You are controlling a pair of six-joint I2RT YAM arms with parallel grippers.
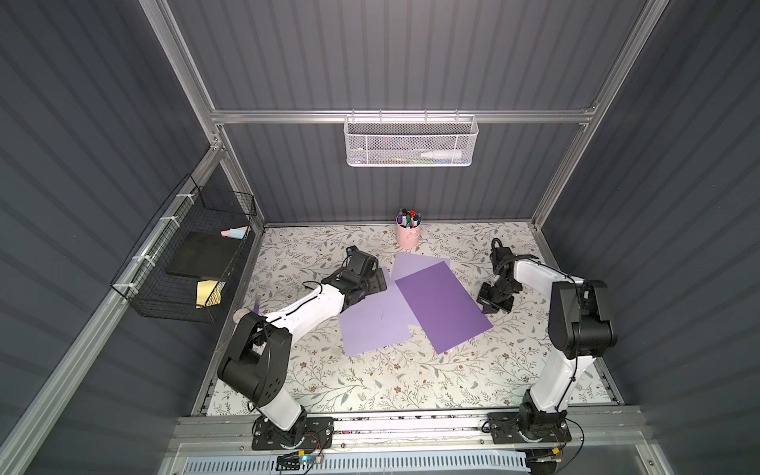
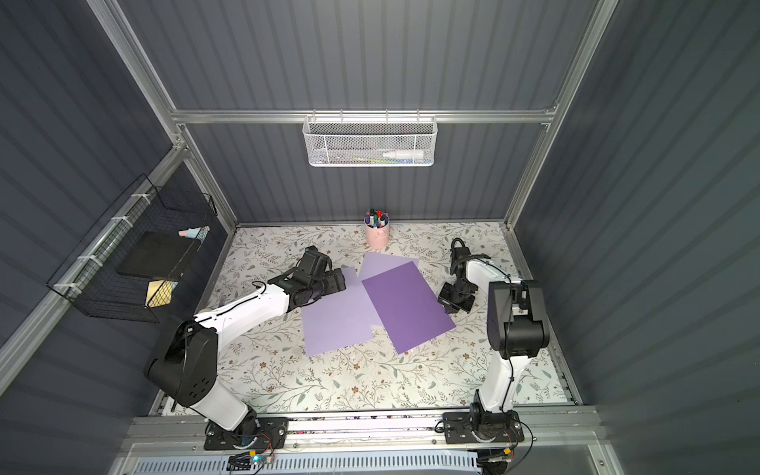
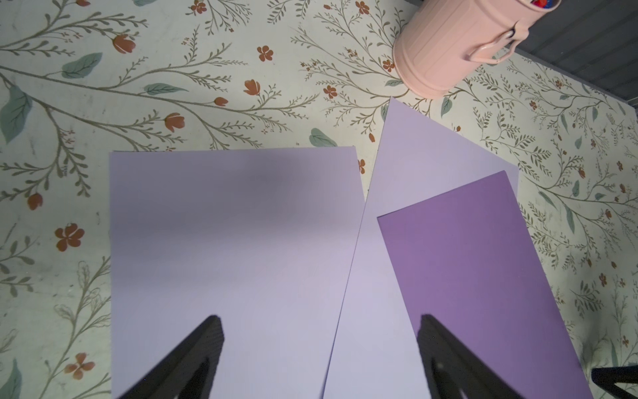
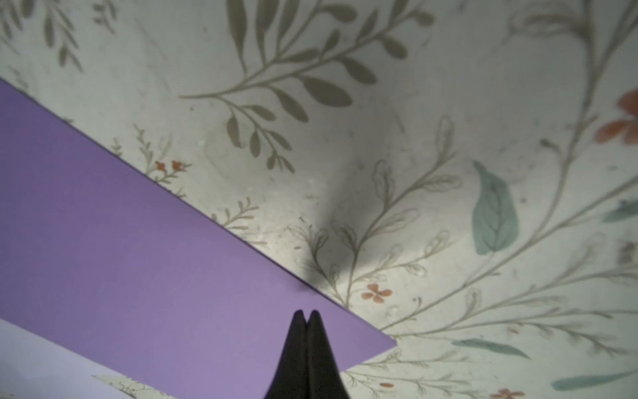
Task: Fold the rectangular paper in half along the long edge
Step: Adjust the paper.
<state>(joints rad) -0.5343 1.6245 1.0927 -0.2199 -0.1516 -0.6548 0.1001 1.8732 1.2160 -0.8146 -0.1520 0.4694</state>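
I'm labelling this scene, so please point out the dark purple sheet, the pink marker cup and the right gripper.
dark purple sheet point(image 1: 442, 306), in a top view, middle of its face.
pink marker cup point(image 1: 407, 238), in a top view, its side wall.
right gripper point(image 4: 305, 312), right wrist view, between its closed fingertips.

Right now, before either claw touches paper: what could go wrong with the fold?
1. The dark purple sheet overlaps the far lavender sheet; lifting one edge may drag the others.
2. The left claw is open and straddles the seam between sheets, so closing might pinch two.
3. The right claw is shut over the dark sheet's edge; it may only shove it, skewing the fold.
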